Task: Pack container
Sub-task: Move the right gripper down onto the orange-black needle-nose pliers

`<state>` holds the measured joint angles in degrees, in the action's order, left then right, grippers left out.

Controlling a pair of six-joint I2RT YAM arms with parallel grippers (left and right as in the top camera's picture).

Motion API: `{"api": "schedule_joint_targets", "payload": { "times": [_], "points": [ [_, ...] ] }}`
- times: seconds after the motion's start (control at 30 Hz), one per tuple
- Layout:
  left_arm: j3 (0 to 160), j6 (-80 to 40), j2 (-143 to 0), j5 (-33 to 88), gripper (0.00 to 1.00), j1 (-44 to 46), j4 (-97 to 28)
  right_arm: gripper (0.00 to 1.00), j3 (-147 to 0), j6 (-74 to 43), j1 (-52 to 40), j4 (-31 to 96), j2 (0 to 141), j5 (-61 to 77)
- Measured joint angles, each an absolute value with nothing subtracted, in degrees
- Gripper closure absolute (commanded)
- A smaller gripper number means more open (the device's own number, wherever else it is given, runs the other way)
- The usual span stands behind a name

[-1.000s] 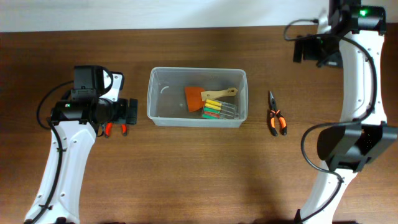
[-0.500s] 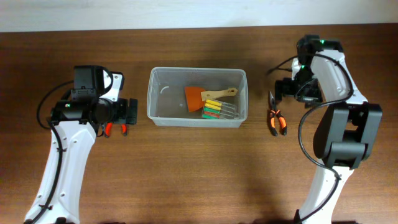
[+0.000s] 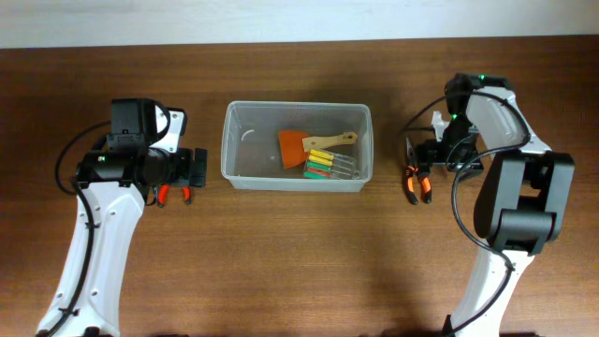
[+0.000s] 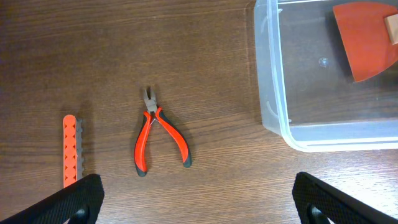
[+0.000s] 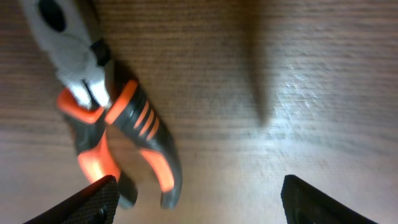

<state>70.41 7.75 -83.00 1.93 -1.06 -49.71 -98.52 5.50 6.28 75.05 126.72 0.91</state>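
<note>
The container [image 3: 248, 161], a clear-greyish plastic bin, stands at mid-table. It holds an orange scraper with a wooden handle [image 3: 294, 147] and several colour-handled screwdrivers [image 3: 324, 166]. Its corner shows in the left wrist view [image 4: 272, 93]. My left gripper [image 3: 192, 167] is open and empty, left of the bin and above red-handled pliers [image 4: 158, 140]. My right gripper [image 3: 423, 155] is open and empty, low over orange-and-black pliers [image 3: 416, 183], which lie right of the bin. In the right wrist view those pliers [image 5: 109, 124] lie near the left finger of my right gripper [image 5: 199, 202].
An orange toothed strip [image 4: 71, 151] lies on the wood left of the red pliers. The brown wooden table [image 3: 299, 262] runs to a pale wall at the back.
My right arm has swung down from the back right corner and now hovers over the orange-and-black pliers. The left arm, bin and tools have not moved.
</note>
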Motion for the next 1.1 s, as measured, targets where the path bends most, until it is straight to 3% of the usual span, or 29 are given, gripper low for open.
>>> {"api": "schedule_joint_targets", "payload": {
  "times": [0.2,0.4,0.63,1.1],
  "points": [
    [70.41,7.75,-83.0,1.93,0.01,-1.06,-49.71,0.16,-97.27,8.19,6.22,71.7,126.72,1.89],
    [70.41,7.75,-83.0,1.93,0.01,-1.06,-49.71,0.27,-97.01,9.8,5.39,68.66,126.72,3.03],
    [70.41,7.75,-83.0,1.93,0.01,-1.06,-49.71,0.31,-93.3,10.55,5.1,64.77,124.75,3.33],
    [70.41,7.75,-83.0,1.93,0.01,-1.06,-49.71,0.3,-89.12,10.31,5.21,60.9,122.28,4.1]
  ]
}}
